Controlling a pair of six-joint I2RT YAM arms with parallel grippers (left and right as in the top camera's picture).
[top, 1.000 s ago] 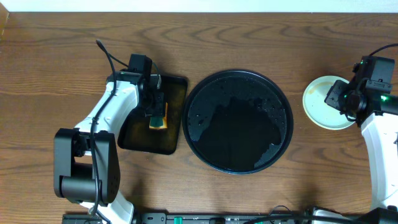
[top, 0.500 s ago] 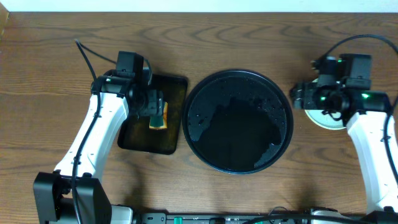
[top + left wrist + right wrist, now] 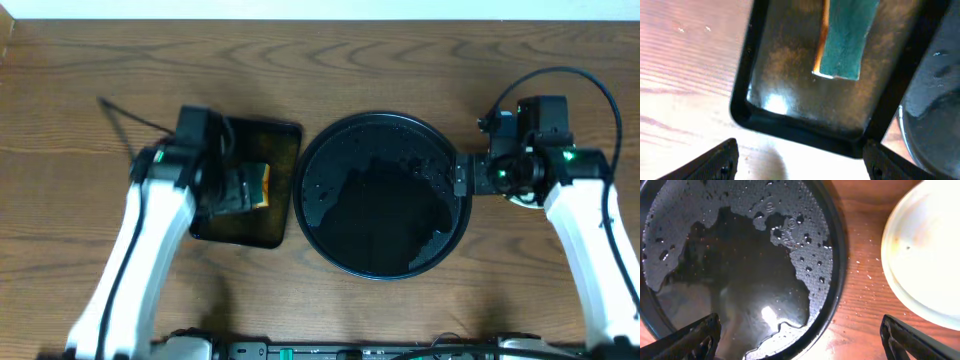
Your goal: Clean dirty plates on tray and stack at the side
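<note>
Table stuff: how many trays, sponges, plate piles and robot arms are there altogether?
Trays: 2, the round tray and the rectangular tray
Sponges: 1, the sponge lying in the rectangular tray
Plate piles: 1, the plate pile beside the round tray; how many plates it holds cannot be told
Robot arms: 2, the left arm and the right arm
Total: 6

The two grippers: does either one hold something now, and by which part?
Nothing is held. The left gripper stands open near the sponge, which lies free; the right gripper stands open beside the plates.
</note>
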